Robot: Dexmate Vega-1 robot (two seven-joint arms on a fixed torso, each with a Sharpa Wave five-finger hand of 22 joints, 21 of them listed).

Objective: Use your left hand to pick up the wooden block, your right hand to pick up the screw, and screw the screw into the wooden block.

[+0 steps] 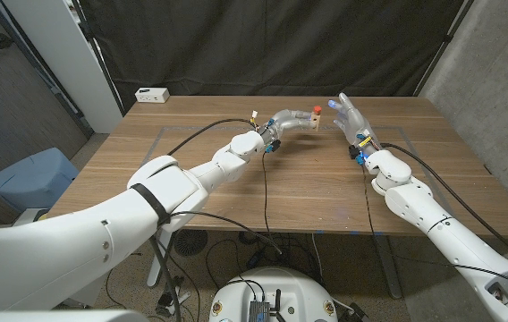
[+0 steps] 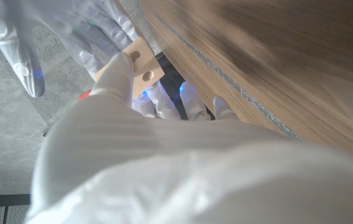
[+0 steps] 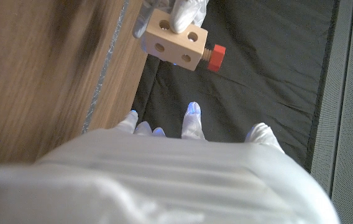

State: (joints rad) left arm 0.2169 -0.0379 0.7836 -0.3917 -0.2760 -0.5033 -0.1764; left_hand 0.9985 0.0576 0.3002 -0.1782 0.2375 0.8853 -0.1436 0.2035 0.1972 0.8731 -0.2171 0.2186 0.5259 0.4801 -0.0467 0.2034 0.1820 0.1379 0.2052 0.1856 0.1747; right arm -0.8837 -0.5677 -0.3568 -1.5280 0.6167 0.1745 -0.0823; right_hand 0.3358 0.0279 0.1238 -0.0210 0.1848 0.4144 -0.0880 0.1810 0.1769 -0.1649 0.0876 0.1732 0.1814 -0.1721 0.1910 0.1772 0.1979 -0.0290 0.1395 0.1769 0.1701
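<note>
Desk (image 1: 263, 188) of brown wood grain carries both white arms, which reach in from the near corners and meet above its far middle. The left robot hand (image 1: 283, 122), in a translucent white glove, holds a small light wooden block with round holes (image 1: 309, 122) up off the desk. In the right wrist view the gloved fingertips (image 3: 183, 15) of that hand pinch the block (image 3: 172, 39) from one side, and two round holes show on the face turned to the camera. A screw with a red head (image 3: 216, 55) sits in the end of the block, its head standing a little clear of the wood, with a short run of thread showing between head and block. In the head view the red head (image 1: 316, 111) shows at the block's upper end, facing up.

The right robot hand (image 1: 349, 117) is raised just beside the block, its fingers spread apart and pointing up, holding nothing; a small gap separates it from the screw head. In the left wrist view the block (image 2: 137, 67) shows past the left robot hand's own white back (image 2: 164, 162), with the right robot hand (image 2: 58, 31) spread beyond it.

A small white box (image 1: 152, 94) lies at the desk's far left corner, well apart from both hands. A black curtain (image 1: 272, 45) hangs behind the desk.
</note>
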